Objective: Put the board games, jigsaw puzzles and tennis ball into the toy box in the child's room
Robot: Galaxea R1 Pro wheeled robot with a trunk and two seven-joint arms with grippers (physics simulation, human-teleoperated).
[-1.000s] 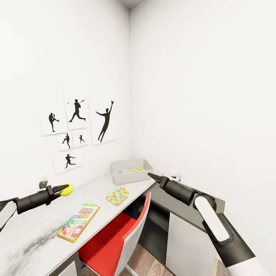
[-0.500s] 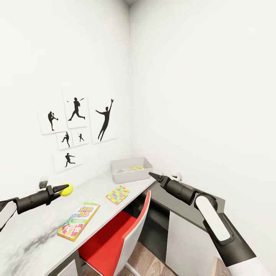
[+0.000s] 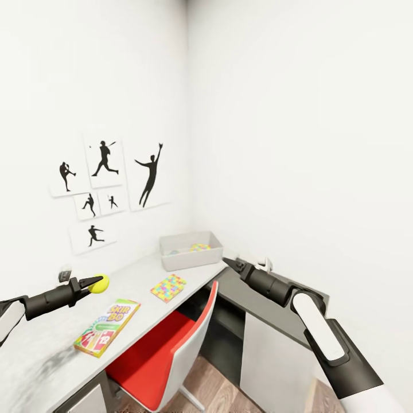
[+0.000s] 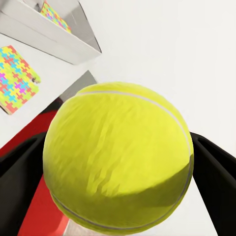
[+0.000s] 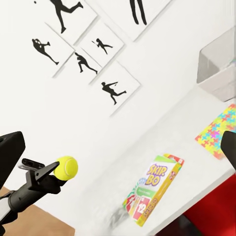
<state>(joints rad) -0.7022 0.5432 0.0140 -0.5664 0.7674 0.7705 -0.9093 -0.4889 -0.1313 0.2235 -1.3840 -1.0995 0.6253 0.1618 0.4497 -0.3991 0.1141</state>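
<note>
Head view: a small yellow-green tennis ball [image 3: 100, 283] is held between the jaws of the left gripper [image 3: 95, 282], above the long pale grey-white worktop [image 3: 140, 274]. An orange-green "Skip-Bo" game box [image 3: 106, 326] and a thin multicolour jigsaw puzzle square [image 3: 168, 287] are seen lying flat on the worktop. A shallow pale grey toy box [image 3: 190, 250] is placed at the far corner, with a second puzzle square [image 3: 199, 247] inside. The right gripper [image 3: 229, 263] is held beyond the worktop's end, near the toy box; its jaws are wide open and empty.

Left wrist view: the ball [image 4: 118, 156] is clamped between dark fingers [image 4: 216, 182].

Right wrist view: ball [image 5: 65, 167], game box [image 5: 153, 188] and puzzle [image 5: 219, 131] are recorded.
</note>
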